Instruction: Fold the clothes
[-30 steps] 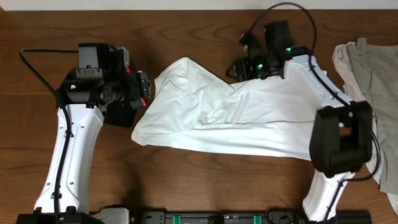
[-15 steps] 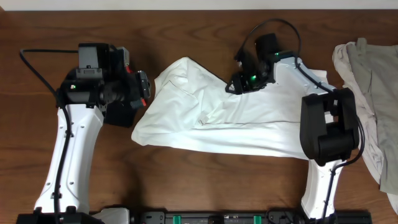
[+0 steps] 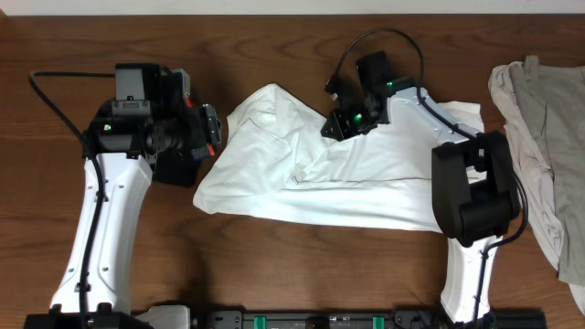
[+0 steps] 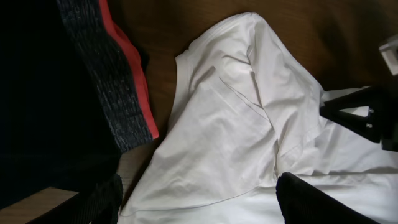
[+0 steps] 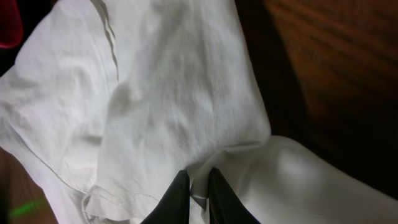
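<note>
A white T-shirt (image 3: 366, 174) lies crumpled across the middle of the table. It also shows in the left wrist view (image 4: 230, 124) and the right wrist view (image 5: 161, 93). My right gripper (image 3: 335, 124) is over the shirt's upper middle. In its wrist view the right gripper (image 5: 198, 190) is shut on a pinched fold of the white fabric. My left gripper (image 3: 209, 128) hovers at the shirt's left edge. In its wrist view the left gripper (image 4: 199, 202) is wide open and empty, with its fingers (image 4: 102, 196) well above the shirt.
A heap of beige and grey clothes (image 3: 539, 110) lies at the right edge of the table. A dark garment with grey knit and red trim (image 4: 118, 81) lies left of the shirt, under the left arm (image 3: 174, 169). Bare wood (image 3: 274, 265) runs along the front.
My right gripper has moved down and slightly left, from just beyond the shirt's top edge to the upper middle. The left arm has not moved.
</note>
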### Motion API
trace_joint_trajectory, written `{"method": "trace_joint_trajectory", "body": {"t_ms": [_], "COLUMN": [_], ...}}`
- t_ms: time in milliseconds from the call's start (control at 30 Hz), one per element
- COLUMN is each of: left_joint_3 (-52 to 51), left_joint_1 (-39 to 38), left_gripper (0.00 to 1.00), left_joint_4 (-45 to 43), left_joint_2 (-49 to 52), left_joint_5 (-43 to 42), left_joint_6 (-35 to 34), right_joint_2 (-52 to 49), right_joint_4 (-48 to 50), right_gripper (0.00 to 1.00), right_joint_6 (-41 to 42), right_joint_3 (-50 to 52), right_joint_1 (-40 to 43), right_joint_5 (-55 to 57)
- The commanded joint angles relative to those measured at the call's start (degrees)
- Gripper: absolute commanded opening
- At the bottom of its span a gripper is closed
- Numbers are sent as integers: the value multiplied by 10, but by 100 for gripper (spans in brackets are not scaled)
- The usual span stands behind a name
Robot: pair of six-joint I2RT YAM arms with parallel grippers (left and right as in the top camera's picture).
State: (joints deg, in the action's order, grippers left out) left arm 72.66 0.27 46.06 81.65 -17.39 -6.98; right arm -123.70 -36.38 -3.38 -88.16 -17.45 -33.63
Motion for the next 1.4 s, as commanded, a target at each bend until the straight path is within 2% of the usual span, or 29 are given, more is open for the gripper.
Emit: {"method": "trace_joint_trajectory", "body": {"t_ms": [0,233,400,600,733,800,867,933,1000,1100,1300,1367], "left_joint_3": [12,12,12,12,12,12,12,12,12,7,-24,-42], "left_joint_1": [2,2,2,2,2,2,2,2,2,2,-18,-33], "left_gripper": [81,81,81,81,81,81,81,81,81,81,81,81], "left_joint_4": [-1,-3,0,2,9,13,15,19,28,39,68,66], "left_joint_2": [-3,-3,-3,-3,-3,-3,-3,-3,-2,0,24,43], "left_joint_5": [6,6,31,36,59,68,68,68,68,63,4,-16], "left_joint_6": [12,14,14,14,14,17,21,21,21,21,20,20], "right_joint_2": [43,63,63,63,63,63,63,65,70,89,163,185], "right_joint_4": [9,33,35,34,27,21,21,26,28,14,-11,-29], "right_gripper": [10,5,3,2,3,9,38,49,53,54,70,72], "right_joint_6": [-5,-5,-7,-82,-97,-116,-131,-131,-104,-47,3,20], "right_joint_3": [-9,-10,-10,-10,-10,-10,-10,-10,-11,-11,-11,-11], "right_joint_1": [-3,-30,-74,-141,-177,-191,-200,-196,-183,-138,-9,34], "right_joint_5": [-14,-116,-138,-183,-183,-183,-177,-152,-102,-32,-26,-23]}}
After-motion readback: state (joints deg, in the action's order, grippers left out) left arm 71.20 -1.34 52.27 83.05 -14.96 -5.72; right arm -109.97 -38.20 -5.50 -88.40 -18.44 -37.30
